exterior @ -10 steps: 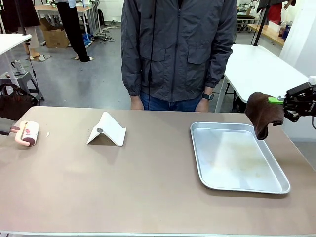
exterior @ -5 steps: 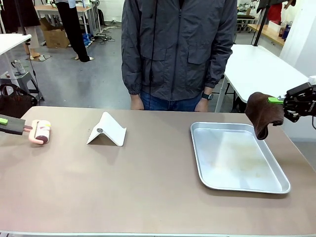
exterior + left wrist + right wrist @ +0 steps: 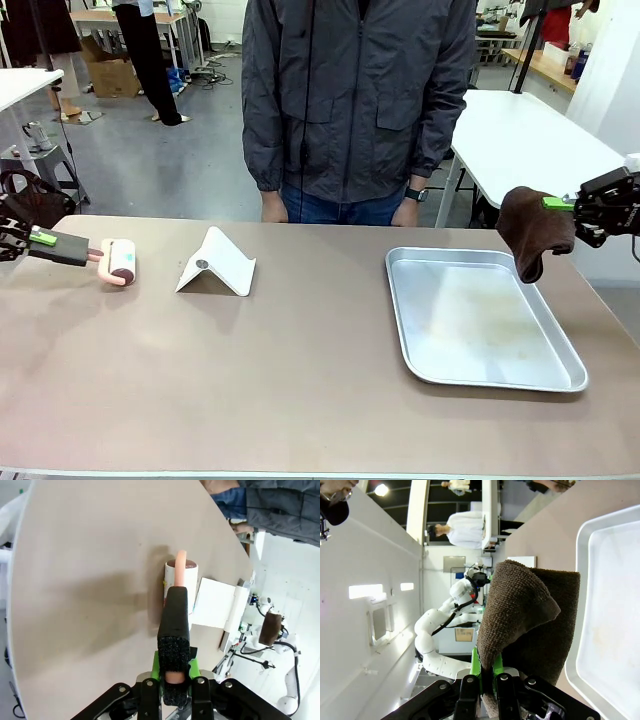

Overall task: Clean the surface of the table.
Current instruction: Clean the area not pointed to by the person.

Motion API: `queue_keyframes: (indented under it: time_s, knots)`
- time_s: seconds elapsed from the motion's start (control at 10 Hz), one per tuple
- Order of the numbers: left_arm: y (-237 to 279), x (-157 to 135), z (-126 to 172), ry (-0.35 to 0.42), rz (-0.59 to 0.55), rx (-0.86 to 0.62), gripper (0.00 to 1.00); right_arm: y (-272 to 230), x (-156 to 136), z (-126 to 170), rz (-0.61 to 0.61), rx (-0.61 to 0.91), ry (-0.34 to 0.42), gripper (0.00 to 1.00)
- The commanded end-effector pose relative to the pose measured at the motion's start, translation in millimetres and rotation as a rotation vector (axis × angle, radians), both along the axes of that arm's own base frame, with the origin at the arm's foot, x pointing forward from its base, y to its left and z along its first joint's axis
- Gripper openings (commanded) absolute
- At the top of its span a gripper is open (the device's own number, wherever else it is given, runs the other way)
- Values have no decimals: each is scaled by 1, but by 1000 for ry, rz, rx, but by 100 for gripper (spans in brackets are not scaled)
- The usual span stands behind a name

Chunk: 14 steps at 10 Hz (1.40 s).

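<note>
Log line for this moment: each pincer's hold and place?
left pincer: shut on lint roller, roller on table | right pincer: shut on brown cloth, raised near tray

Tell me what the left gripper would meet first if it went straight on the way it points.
Probably the table top: the left gripper, shut on the lint roller, points at a slant down towards it, and the roller's head already touches it. Depth is unclear.

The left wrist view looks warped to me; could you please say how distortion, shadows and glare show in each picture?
Left wrist view: wide-angle bend curves the edge of the table; a soft shadow spreads beside the roller. Right wrist view: lamps and wall are blown out, the cloth sharp. Front view: even light, mild sheen on the tray.
</note>
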<state>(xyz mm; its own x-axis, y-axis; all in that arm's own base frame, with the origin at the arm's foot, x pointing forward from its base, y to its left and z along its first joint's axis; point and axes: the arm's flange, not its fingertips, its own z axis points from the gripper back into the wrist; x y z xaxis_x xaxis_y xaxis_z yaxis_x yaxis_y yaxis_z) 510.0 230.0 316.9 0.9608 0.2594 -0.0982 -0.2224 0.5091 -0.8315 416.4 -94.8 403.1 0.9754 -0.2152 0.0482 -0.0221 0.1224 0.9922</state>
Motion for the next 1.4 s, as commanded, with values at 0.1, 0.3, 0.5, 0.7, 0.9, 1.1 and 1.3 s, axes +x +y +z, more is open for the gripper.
queue_keyframes:
  time_s: [0.1,0.3,0.5,0.7,0.9,1.1,1.3]
  knots:
    - [-14,-5,12,-68,-29,-13,22,-1,1,4,-1,6,-7,10]
    - [-17,-33,44,-247,-39,-79,22,-1,1,4,-1,6,-7,10]
    - [-14,-73,75,-380,-119,-192,22,-1,1,4,-1,6,-7,10]
    - [-3,-121,91,-389,-216,-243,22,-1,1,4,-1,6,-7,10]
    - [10,-175,95,-380,-289,-284,22,-1,1,4,-1,6,-7,10]
    - [22,-230,88,-411,-311,-298,22,-1,1,4,-1,6,-7,10]
    - [24,-252,72,-408,-309,-330,22,-1,1,4,-1,6,-7,10]
